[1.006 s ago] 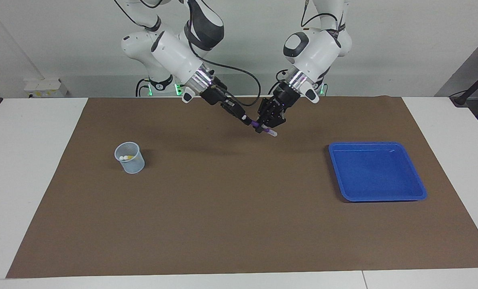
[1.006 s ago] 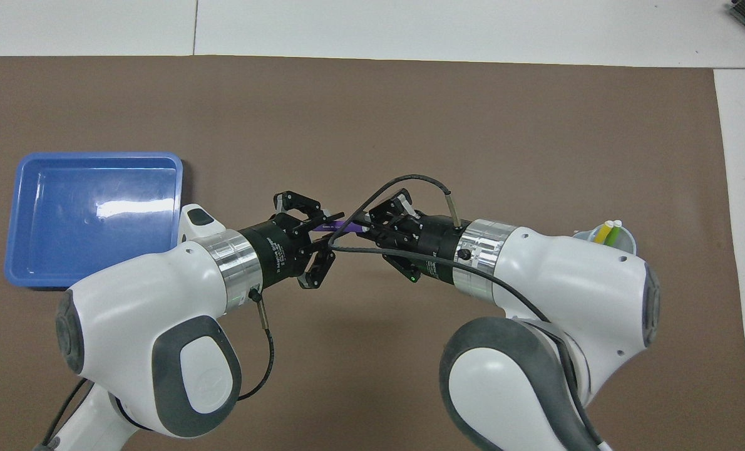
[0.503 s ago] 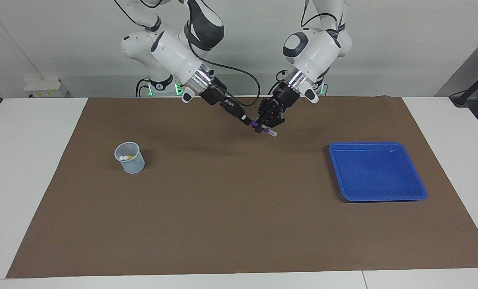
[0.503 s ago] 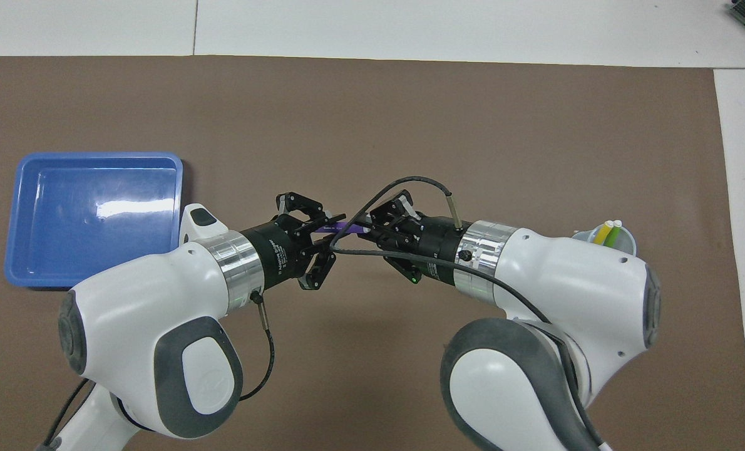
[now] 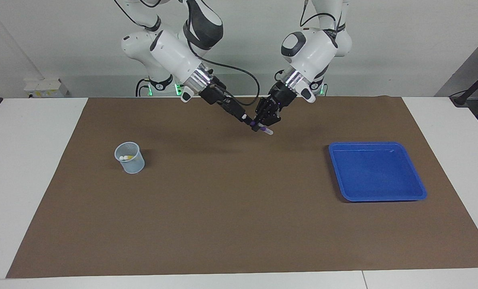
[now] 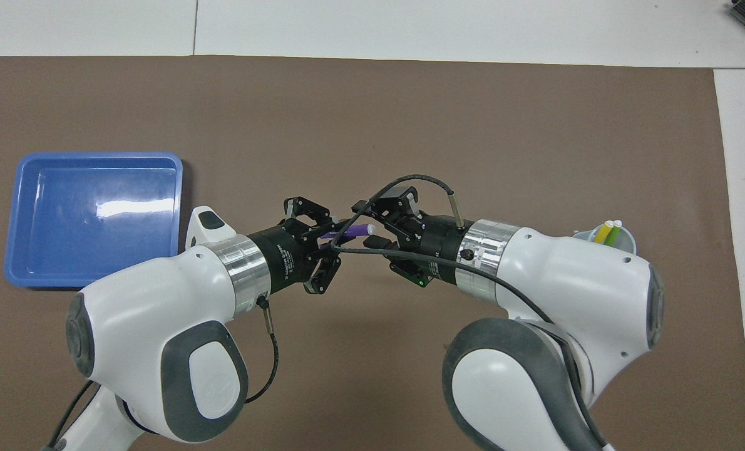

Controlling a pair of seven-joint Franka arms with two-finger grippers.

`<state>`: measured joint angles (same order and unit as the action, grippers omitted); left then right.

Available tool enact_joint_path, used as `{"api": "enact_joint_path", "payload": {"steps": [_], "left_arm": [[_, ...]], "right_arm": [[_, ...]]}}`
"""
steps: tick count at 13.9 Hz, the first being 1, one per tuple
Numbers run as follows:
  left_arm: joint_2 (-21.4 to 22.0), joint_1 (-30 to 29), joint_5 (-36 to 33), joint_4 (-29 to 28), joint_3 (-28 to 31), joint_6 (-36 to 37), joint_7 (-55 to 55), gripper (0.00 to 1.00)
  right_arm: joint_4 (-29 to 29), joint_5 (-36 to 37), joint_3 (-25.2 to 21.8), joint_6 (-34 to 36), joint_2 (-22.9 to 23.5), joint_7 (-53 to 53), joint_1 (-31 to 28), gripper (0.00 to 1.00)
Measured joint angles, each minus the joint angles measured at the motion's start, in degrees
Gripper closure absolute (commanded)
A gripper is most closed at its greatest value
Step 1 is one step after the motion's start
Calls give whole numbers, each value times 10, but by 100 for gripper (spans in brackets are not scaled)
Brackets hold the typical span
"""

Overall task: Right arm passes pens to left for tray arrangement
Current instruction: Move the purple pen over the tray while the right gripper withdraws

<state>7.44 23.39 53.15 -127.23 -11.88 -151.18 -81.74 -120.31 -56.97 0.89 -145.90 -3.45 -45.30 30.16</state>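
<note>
The purple pen [image 5: 262, 129] [image 6: 346, 231] hangs in the air over the mat's middle, between both grippers. My left gripper [image 5: 264, 121] [image 6: 330, 239] is shut on its purple barrel. My right gripper [image 5: 248, 119] [image 6: 367, 223] stands open around the pen's pale end, its jaws apart from it. The yellow pen [image 6: 603, 233] and the green pen [image 6: 615, 230] stand in a pale translucent cup [image 5: 130, 158] [image 6: 626, 238] toward the right arm's end. The blue tray [image 5: 383, 198] [image 6: 97, 155] lies empty toward the left arm's end.
A brown mat [image 5: 231, 216] covers most of the white table. In the overhead view my right arm hides most of the cup. A thick black cable [image 6: 410, 179] loops over the right gripper.
My left gripper has shut on the purple pen. My right gripper has opened, so the pen's pale end now shows. Both hands shifted slightly toward the right arm's end.
</note>
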Motion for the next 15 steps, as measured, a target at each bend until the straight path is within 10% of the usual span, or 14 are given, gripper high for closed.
{"api": "enact_joint_path", "payload": {"steps": [8, 15], "left_arm": [[13, -115, -89, 2, 6, 201, 243, 100], [23, -264, -293, 39, 11, 401, 543, 100]], "right_arm": [[1, 280, -5, 297, -20, 397, -167, 0], [-10, 517, -5, 335, -25, 685, -227, 0]]}}
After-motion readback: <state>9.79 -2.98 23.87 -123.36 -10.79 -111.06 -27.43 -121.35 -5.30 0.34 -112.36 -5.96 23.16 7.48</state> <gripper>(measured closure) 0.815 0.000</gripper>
